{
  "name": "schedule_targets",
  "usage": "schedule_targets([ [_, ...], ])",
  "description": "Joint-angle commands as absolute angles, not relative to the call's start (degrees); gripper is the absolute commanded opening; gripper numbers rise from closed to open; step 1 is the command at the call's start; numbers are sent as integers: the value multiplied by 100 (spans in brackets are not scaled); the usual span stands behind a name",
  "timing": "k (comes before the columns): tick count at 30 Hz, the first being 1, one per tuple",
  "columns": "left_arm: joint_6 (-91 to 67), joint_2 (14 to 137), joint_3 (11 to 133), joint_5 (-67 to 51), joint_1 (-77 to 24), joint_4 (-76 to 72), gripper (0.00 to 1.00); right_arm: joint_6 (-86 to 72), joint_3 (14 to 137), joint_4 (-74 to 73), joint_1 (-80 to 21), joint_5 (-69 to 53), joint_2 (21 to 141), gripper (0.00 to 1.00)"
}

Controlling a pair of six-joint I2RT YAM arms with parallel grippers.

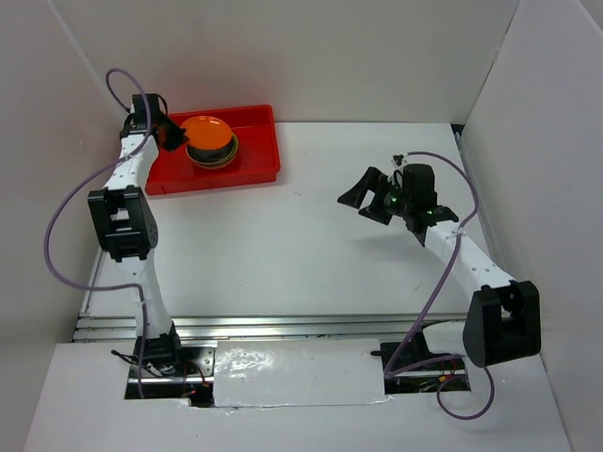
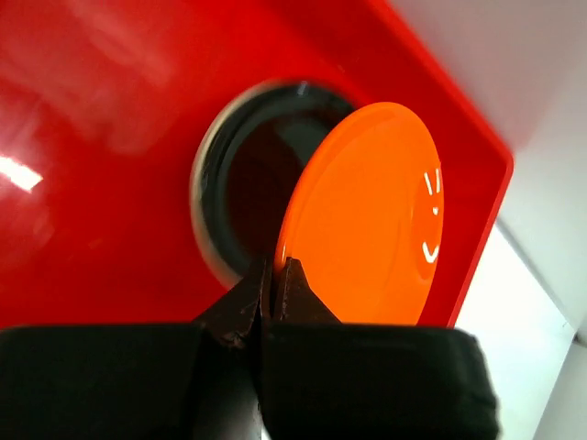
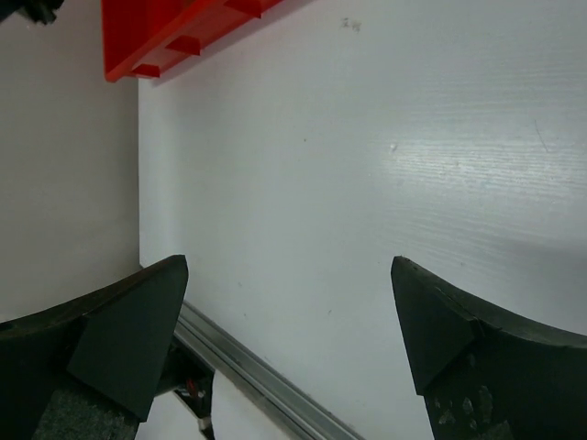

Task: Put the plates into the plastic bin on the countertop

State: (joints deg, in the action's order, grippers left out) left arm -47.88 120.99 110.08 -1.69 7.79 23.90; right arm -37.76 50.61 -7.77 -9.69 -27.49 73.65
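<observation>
The red plastic bin (image 1: 254, 155) sits at the back left of the white countertop (image 1: 311, 245). A stack of plates (image 1: 212, 155) lies in it, dark rims showing. My left gripper (image 1: 177, 139) is shut on the rim of an orange plate (image 1: 207, 132) and holds it tilted just above the stack. In the left wrist view the orange plate (image 2: 367, 220) stands on edge between my fingertips (image 2: 295, 289), over a dark plate (image 2: 248, 174) in the bin (image 2: 92, 156). My right gripper (image 1: 363, 201) is open and empty over the middle right; its fingers (image 3: 138, 321) are wide apart.
White walls (image 1: 283, 56) close the back and both sides. A metal rail (image 1: 283, 327) runs along the front edge and shows in the right wrist view (image 3: 266, 380). The bin's corner (image 3: 165, 32) shows at the top left of that view.
</observation>
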Motion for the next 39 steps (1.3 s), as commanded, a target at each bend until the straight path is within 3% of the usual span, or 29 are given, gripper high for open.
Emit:
schedule_targets([
  [1,-4887,12901,12198,-571,764,2637,0,-3586,4975,-712,-949,-2962,7330,100],
  [7,-4922,13175,12340,-817,1028,2364,0,-3481,4922,-773,-984,-2988,7278,100],
  [9,-4931,13236,12427,-896,1055,2460,9,-3472,4922,-782,-1011,-2962,7269,100],
  [10,-4913,13228,12419,-940,1055,2461,20,-3472,4931,-800,-1011,-2971,7269,100],
  [11,-4922,13167,12332,-958,1046,2444,47,-3472,4957,-800,-1011,-2979,7286,100],
  [12,-4904,13105,12288,-958,1028,2435,65,-3472,4966,-800,-1028,-3014,7277,100],
  [13,-4861,13035,12235,-906,1011,2443,91,-3472,4983,-800,-1037,-3032,7277,100],
  [14,-4834,12791,12095,-870,976,2409,99,-3472,5018,-817,-1081,-3032,7277,100],
  [19,-4430,11605,11786,-274,748,2722,99,-3367,5167,-1150,-1256,-2585,6875,100],
  [26,-3421,10083,11243,237,396,4524,99,-2892,6045,-3151,-1880,-19,5732,100],
  [33,-2910,7511,8320,1493,-623,4641,99,-2637,6775,-4428,-2135,1668,4406,100],
  [39,-2892,5645,6769,1117,-1151,4272,99,-2804,7092,-5044,-2768,2206,3411,100],
])
